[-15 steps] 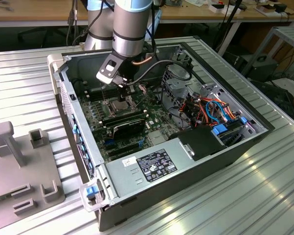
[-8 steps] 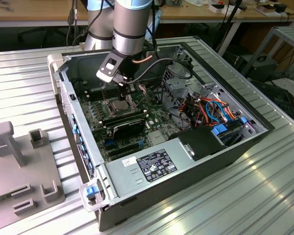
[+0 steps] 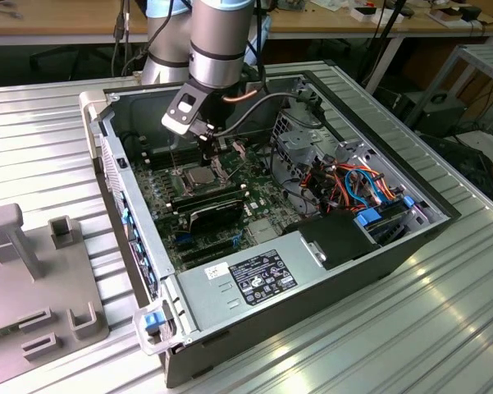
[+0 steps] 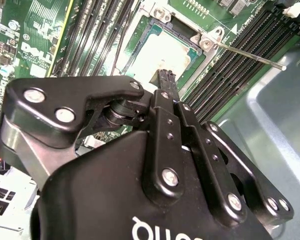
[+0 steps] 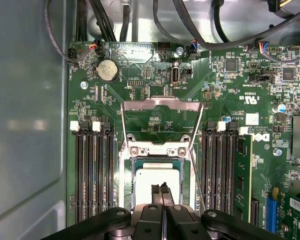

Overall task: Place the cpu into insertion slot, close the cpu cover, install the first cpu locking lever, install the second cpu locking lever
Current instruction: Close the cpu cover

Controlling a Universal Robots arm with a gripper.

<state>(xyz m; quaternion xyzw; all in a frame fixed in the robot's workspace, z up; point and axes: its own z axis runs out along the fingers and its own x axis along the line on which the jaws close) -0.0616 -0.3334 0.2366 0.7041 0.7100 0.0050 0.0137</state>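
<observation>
1. placement looks done: the small flat square cpu with a silver-grey metal face (image 5: 145, 182) lies level inside the square dark-grey insertion slot with its silvery metal rim (image 5: 125, 175). the slot sits between two banks of long narrow black memory slots (image 5: 92, 170) on the green motherboard (image 5: 140, 65).
2. the black two-fingered gripper (image 5: 161, 188) hangs right over the cpu, its fingers pressed together with nothing between them. whether the tips touch the metal face i cannot tell.
3. the thin brownish-silver cpu cover, a square frame plate with a large window (image 5: 159, 103), stands raised on its hinged edge, clear of the cpu. by my judgement, closing the cover is the step in hand.
4. that step calls for a push on the free edge of the frame so that it swings down flat around the cpu. the push must not nudge the chip or catch the thin steel locking lever (image 5: 196, 175), which stands unlatched just beside the slot.
5. hard to make out: the gripper body covers the near edge of the slot in both wrist views. one lever rod is plain; which part is the other lever i cannot tell.
</observation>
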